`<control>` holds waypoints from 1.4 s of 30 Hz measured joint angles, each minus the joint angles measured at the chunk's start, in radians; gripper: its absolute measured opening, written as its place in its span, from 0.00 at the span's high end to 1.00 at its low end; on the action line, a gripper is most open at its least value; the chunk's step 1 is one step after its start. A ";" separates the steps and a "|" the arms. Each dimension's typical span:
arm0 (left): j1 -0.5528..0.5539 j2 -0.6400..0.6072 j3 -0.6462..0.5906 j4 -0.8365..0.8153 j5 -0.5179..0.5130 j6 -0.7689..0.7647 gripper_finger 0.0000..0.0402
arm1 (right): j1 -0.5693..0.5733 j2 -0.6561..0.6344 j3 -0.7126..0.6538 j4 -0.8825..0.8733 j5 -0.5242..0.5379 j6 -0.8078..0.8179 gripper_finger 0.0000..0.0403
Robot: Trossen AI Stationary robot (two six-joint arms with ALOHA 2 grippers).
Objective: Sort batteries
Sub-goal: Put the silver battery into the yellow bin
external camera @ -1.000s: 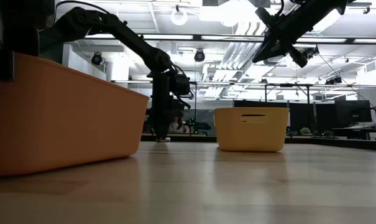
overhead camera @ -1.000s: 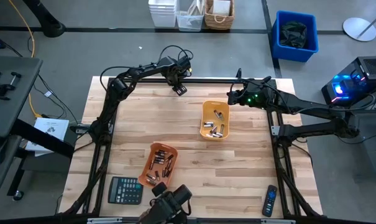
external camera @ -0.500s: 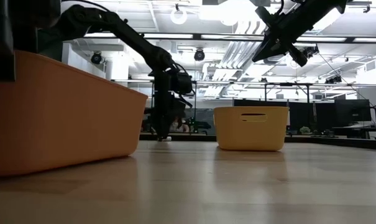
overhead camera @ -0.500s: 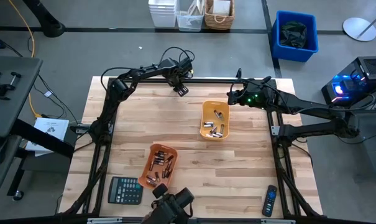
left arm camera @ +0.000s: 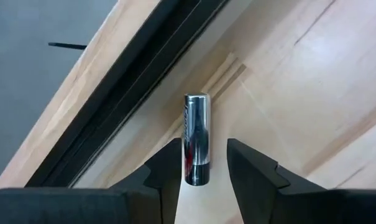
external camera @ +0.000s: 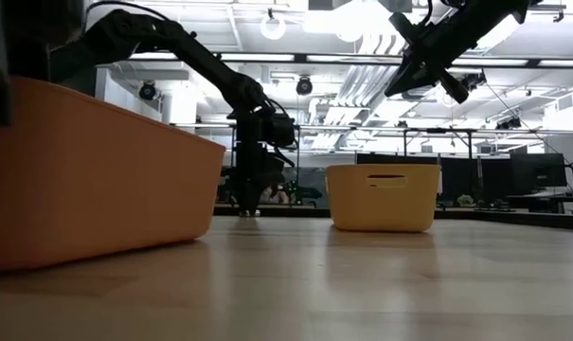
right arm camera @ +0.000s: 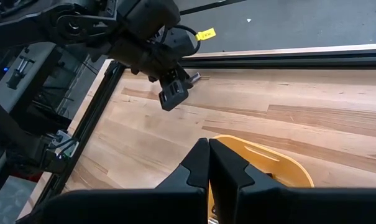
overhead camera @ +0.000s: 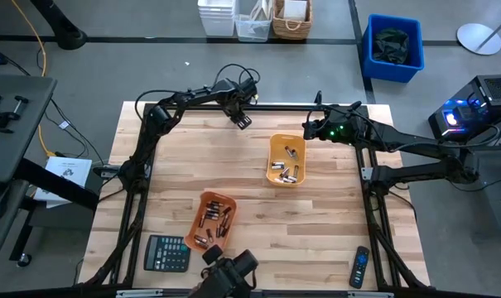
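Between the fingers of my left gripper I see one battery — a silvery cell with a dark band at its near end, its length running straight ahead of the claw. Each finger flanks the cell closely; whether the pads press it or merely bracket it I cannot tell, nor whether it rests on the table. Just beyond the cell's far tip runs the black rail of the table edge. From overhead, this gripper sits at the far edge of the wood, well apart from both trays.

Below my right gripper, whose fingers are pressed together with nothing between them, lies the far orange tray. Overhead, that gripper hangs just beyond the tray's far rim, and several batteries lie inside. The near orange tray holds many more batteries — well apart from either claw.
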 joint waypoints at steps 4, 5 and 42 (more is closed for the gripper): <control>0.000 0.000 0.000 -0.026 0.011 -0.003 0.71 | 0.000 0.000 0.000 0.000 0.000 0.004 1.00; 0.000 0.000 0.000 -0.024 0.012 -0.006 0.71 | 0.000 0.000 0.000 0.000 0.000 0.004 1.00; 0.006 0.030 0.115 0.022 0.049 -0.142 0.71 | 0.000 0.000 0.000 -0.020 0.002 0.008 1.00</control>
